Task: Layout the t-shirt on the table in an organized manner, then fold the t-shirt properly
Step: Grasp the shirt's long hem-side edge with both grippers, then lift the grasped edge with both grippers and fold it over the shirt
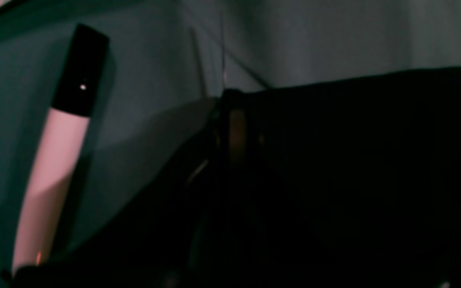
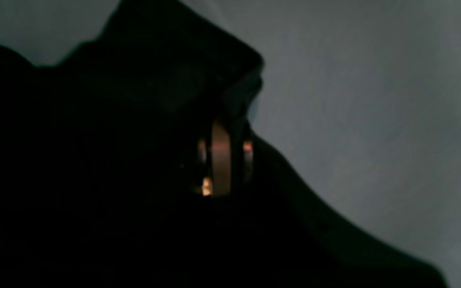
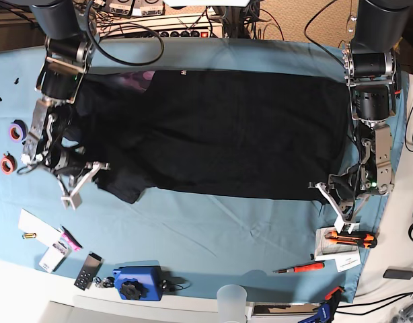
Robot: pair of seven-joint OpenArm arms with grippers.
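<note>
The black t-shirt (image 3: 220, 134) lies spread wide over the teal-blue table (image 3: 213, 229), plain side up, with a bit of purple print showing at its top left. My right gripper (image 3: 95, 168) is at the shirt's left sleeve. In the right wrist view its jaws (image 2: 230, 132) stand close together, shut on dark t-shirt cloth (image 2: 74, 160). My left gripper (image 3: 331, 185) is at the shirt's lower right corner. In the left wrist view it (image 1: 232, 120) is shut on the t-shirt's edge (image 1: 354, 160), just above the table cloth (image 1: 334, 36).
Purple tape (image 3: 17, 130) and red tape (image 3: 7, 163) lie at the left edge. Along the front are papers (image 3: 38, 229), a blue device (image 3: 136, 282), a clear cup (image 3: 232, 296), a red screwdriver (image 3: 302, 268) and an orange cutter (image 3: 348, 237). Cables run along the back.
</note>
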